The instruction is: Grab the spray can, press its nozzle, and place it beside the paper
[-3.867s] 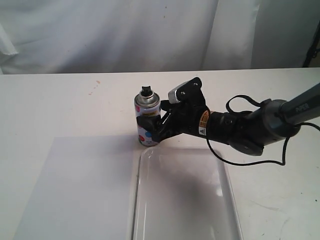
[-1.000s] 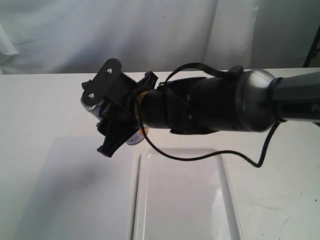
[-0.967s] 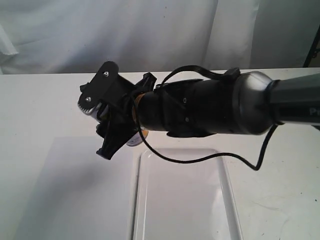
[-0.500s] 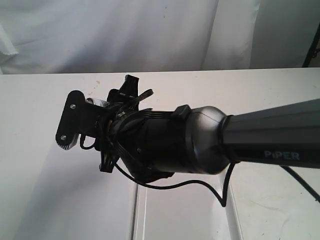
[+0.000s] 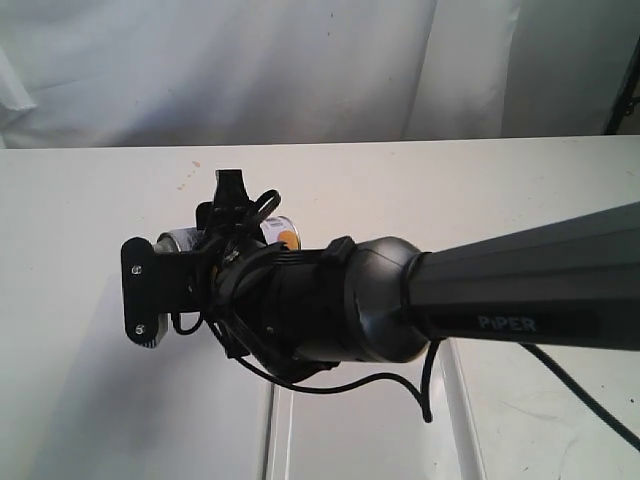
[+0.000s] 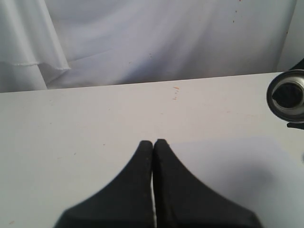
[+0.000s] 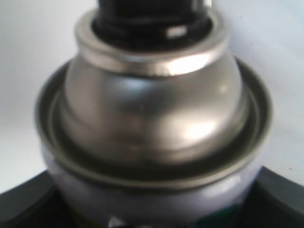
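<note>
Grey arm lettered "PiPER" holds spray can.

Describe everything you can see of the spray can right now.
The spray can is a small white cylinder with an orange dot on its label. Its silver metal dome has a rolled rim and carries the black nozzle. It is tipped roughly sideways, top toward the exterior view's left, clamped around its body by the right gripper and held over the paper. Most of its body is hidden by the arm.
</note>
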Motion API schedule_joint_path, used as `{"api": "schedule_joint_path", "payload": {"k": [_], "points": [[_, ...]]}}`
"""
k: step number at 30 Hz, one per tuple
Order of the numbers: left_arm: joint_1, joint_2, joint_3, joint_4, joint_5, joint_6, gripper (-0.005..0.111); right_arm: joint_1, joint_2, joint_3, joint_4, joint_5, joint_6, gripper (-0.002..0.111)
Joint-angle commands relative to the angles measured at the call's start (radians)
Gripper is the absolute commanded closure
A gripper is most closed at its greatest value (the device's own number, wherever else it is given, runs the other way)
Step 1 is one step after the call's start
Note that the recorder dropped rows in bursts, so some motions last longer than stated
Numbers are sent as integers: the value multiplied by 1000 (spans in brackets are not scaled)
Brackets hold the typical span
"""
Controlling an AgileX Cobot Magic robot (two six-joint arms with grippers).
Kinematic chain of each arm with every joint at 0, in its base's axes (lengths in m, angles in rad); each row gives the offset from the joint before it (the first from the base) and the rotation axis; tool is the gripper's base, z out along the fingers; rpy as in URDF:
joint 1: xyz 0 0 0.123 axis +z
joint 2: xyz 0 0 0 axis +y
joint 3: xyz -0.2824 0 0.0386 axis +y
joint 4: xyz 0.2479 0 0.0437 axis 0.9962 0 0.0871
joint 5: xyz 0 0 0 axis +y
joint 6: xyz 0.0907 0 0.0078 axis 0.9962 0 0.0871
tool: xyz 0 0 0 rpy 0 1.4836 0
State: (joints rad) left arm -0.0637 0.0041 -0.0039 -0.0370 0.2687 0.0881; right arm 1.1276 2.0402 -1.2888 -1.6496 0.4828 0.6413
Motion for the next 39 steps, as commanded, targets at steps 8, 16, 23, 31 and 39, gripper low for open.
{"api": "schedule_joint_path", "payload": {"k": [8,16,23,31,39], "points": [[-6,-4,4,-2,-3,-3,107,8,-10,-13,20,76,142,108],[-6,-4,4,-2,-3,-3,107,58,-10,-13,101,123,234,108],[-6,-4,4,-2,-3,-3,107,71,5,-13,120,208,236,108],[-6,-4,4,-145,-136,-104,107,77,5,-13,234,289,149,108],[-6,-4,4,-275,-170,-214,107,86,5,-13,242,297,145,108]]}}
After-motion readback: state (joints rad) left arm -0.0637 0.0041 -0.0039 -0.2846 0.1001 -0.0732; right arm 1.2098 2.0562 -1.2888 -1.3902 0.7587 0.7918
